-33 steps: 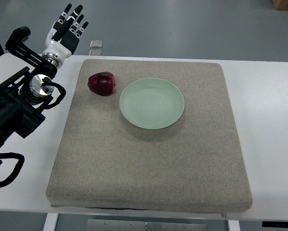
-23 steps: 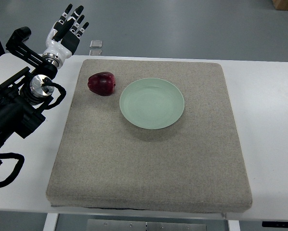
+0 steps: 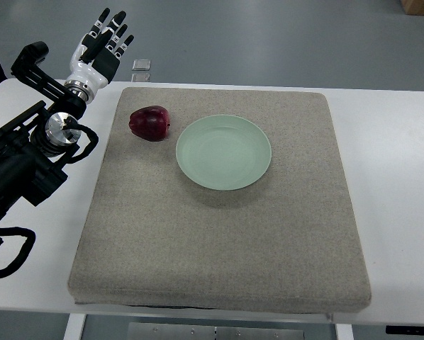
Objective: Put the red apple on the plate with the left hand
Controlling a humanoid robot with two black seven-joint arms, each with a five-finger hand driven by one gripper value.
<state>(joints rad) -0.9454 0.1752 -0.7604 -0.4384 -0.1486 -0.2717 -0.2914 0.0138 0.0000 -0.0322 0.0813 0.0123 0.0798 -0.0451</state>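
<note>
The left robot hand [image 3: 98, 49] hovered open-fingered and empty, while the red apple [image 3: 149, 123], likely firm, smooth and rollable, wanted grasping around its middle.

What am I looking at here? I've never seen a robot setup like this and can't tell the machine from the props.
There is one picture, taken by a camera looking steeply down from the robot's own side of a white table. The black machinery at the left edge is the robot's left arm, ending in a black-and-white left hand with fingers. The hand is raised past the table's far left corner, fingers spread, holding nothing. No right arm is in view. On the table lies a grey-beige mat. On the mat sit a red apple and, just right of it, an empty pale green plate. The apple is still on the mat, not on the plate.
</note>
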